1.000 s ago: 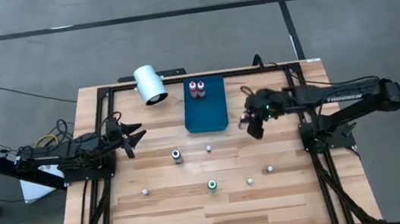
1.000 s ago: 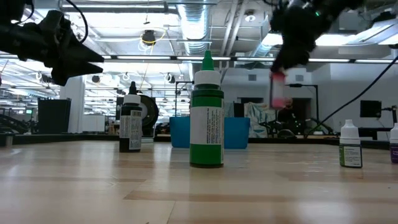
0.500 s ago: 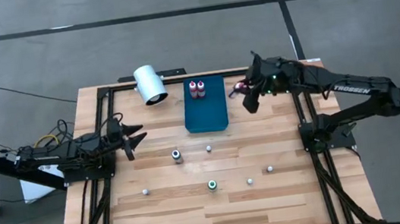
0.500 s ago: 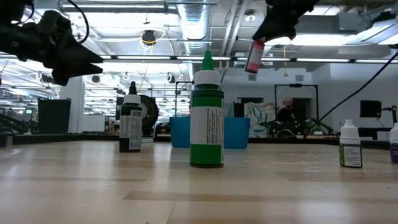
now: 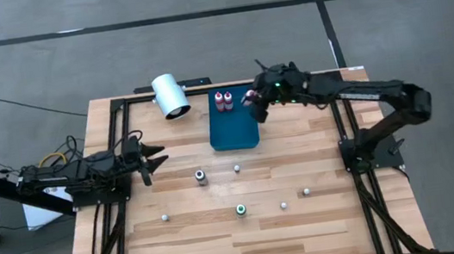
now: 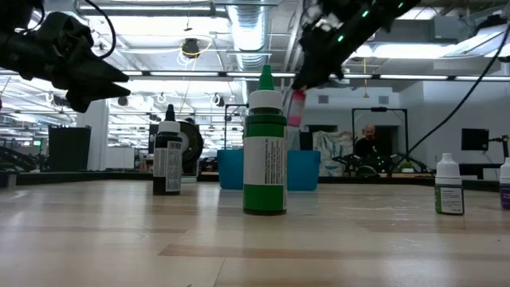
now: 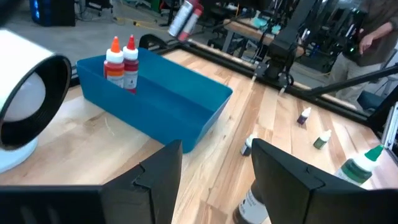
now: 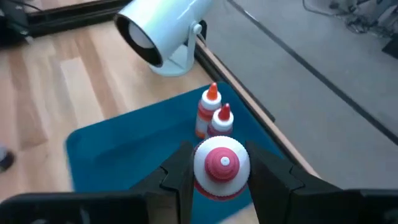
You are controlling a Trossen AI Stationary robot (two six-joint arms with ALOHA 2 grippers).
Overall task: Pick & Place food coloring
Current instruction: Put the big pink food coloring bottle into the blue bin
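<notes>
Gripping a pink bottle, the right hand hangs over the blue tray.

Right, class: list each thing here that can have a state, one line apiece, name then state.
Right gripper: shut on the pink dropper bottle, above the tray.
Pink dropper bottle: held, off the table.
Left gripper: open, empty, at the table's left.
Flat blue rectangular tray: holds two upright red bottles.
Green dropper bottle: upright on the table.
</notes>
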